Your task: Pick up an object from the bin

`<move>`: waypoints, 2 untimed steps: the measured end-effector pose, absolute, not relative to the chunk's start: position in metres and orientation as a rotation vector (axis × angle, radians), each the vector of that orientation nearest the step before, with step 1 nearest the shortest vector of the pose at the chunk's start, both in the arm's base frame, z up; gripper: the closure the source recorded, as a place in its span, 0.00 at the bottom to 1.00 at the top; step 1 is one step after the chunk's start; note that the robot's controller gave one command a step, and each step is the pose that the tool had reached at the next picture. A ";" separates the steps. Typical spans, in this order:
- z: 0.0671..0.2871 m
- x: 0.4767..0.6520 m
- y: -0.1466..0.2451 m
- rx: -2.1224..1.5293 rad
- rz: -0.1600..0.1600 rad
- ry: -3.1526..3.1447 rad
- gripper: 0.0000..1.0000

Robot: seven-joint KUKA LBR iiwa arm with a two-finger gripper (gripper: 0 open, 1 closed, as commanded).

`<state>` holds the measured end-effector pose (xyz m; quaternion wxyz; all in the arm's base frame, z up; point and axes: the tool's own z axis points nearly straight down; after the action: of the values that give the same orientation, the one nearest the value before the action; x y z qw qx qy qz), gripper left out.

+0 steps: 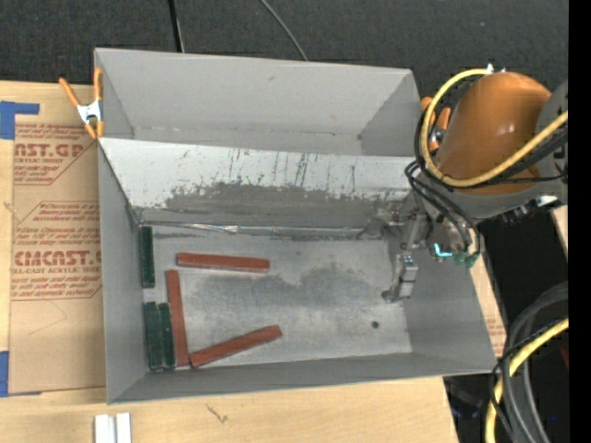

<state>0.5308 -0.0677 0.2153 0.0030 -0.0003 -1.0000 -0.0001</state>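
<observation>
Pincer low over bare floor, right side of bin; open or closed, cannot tell. Red bars and green bars some touching, at left. Risk: empty grab, floor scrape; wall-hugging bars hard to straddle.

Bin: grey, dark scuff streaks on back wall. Flat bar, upright bar, slanted bar: all red-brown. Left-wall strip, corner blocks: dark green. Wrist cover: orange, yellow cables round it. Hand: silver-grey metal.
</observation>
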 end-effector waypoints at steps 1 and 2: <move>0.219 0.533 -0.067 0.001 0.001 -3.143 0.00; 0.181 0.553 -0.032 0.048 0.005 -3.153 0.00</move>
<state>0.5532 -0.0316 0.1810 -0.0060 0.0153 -0.9999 0.0016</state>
